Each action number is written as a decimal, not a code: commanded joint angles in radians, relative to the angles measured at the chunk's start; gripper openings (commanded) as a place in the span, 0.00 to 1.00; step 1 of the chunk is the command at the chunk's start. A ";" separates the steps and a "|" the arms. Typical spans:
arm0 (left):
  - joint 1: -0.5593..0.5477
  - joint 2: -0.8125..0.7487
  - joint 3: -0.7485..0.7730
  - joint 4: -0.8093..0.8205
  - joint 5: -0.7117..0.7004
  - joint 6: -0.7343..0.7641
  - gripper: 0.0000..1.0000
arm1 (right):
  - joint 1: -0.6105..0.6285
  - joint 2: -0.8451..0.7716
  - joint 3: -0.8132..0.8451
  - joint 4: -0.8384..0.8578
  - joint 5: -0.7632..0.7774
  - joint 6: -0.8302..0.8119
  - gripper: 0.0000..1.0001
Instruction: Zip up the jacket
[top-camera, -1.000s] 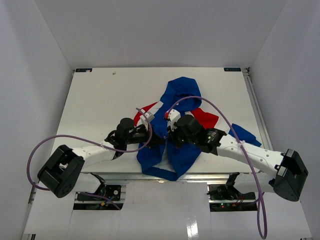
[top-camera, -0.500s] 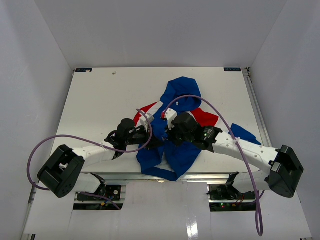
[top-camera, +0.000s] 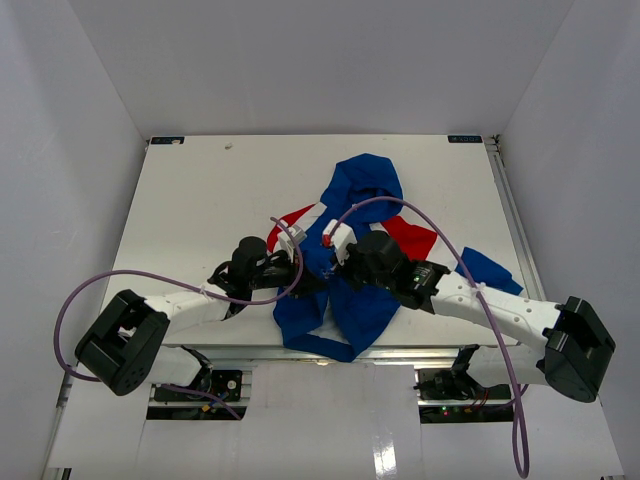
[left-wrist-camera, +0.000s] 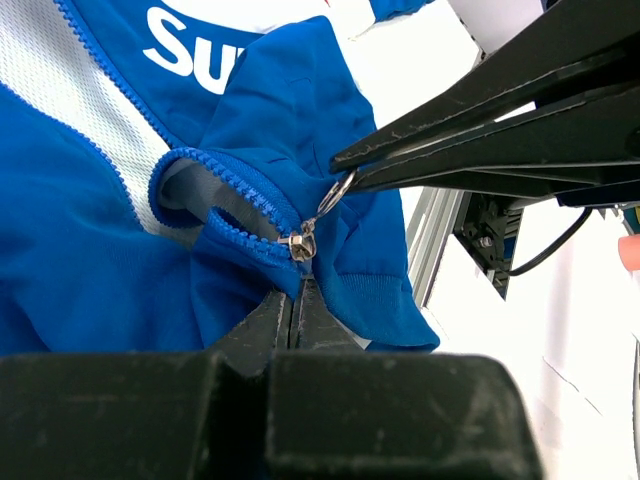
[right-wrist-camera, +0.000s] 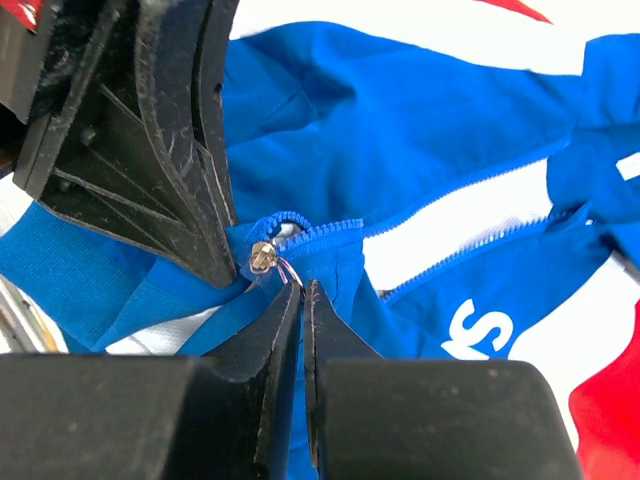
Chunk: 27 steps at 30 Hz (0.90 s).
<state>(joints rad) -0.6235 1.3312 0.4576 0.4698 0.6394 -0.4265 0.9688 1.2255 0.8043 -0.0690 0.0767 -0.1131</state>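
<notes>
Jacket (top-camera: 352, 185): open on the surface (top-camera: 200, 200), near middle, hem at the near edge.
Left jaws: pinched shut on jacket fabric just below the slider (left-wrist-camera: 297, 245).
Right jaws: closed on the slider's ring (left-wrist-camera: 338, 188).

A flat white rectangular tabletop (top-camera: 200, 200) stands inside plain white enclosure walls (top-camera: 320, 60), with a small dark speck (top-camera: 228, 146) near its far left corner. Two small dark tabs (top-camera: 167, 140) (top-camera: 465, 139) mark its far corners. A silver metal rail (top-camera: 510, 215) runs along its right edge.
</notes>
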 joint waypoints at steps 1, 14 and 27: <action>-0.009 -0.008 -0.027 -0.044 0.056 0.005 0.00 | -0.012 -0.015 0.016 0.195 0.055 -0.091 0.08; -0.031 -0.018 -0.045 -0.017 0.089 -0.009 0.00 | -0.061 0.079 0.058 0.249 0.133 -0.159 0.08; -0.039 0.002 -0.057 -0.010 0.095 -0.015 0.00 | -0.182 0.137 0.055 0.334 0.041 -0.092 0.08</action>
<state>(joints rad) -0.6613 1.3347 0.4086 0.4832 0.6966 -0.4420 0.8151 1.3567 0.8110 0.1572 0.1071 -0.2168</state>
